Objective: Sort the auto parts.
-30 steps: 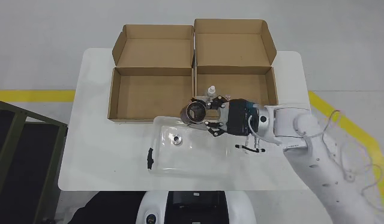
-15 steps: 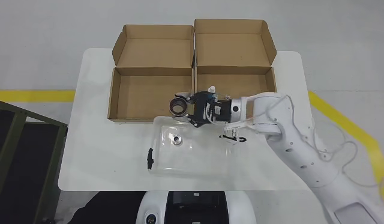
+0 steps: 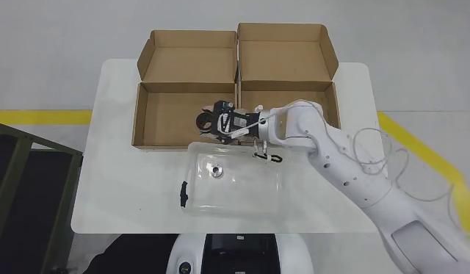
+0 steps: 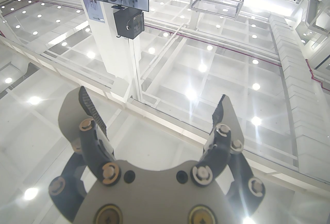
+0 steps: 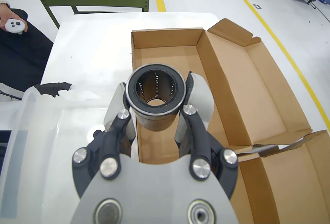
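2 open cardboard boxes sit side by side at the far side of a white worktop (image 3: pixel 117 186). We call them the left box (image 3: pixel 172 120) and the right box (image 3: pixel 294 101), by the robot's own sides. A clear plastic tub (image 3: pixel 242 193) lies just in front of them, nearer the robot, with 1 small metal part (image 3: pixel 215 170) resting inside it.

We see the right pincer (image 3: pixel 214 121) gripping a bearing (image 5: pixel 155 88), a black cylinder whose hollow bore is lined with tiny balls. The 2 fingers press on the cylinder's sides, and the bore faces the wrist camera. The bearing hangs above the inside of the left box, in the half closest to the right box. As far as we can tell, it touches neither cardboard nor worktop.

1 second ago this pincer and its bearing hovered over the tub's far edge, in front of the right box. Since then the arm has swung toward the robot's left and slightly away from the robot, carrying the bearing from the tub to the left box. We judge that the pick-up is done and the left box is the chosen destination. Moving further in, lowering and letting go remain.

The left pincer (image 4: pixel 153 106) points up at the ceiling, spread wide and holding nothing.
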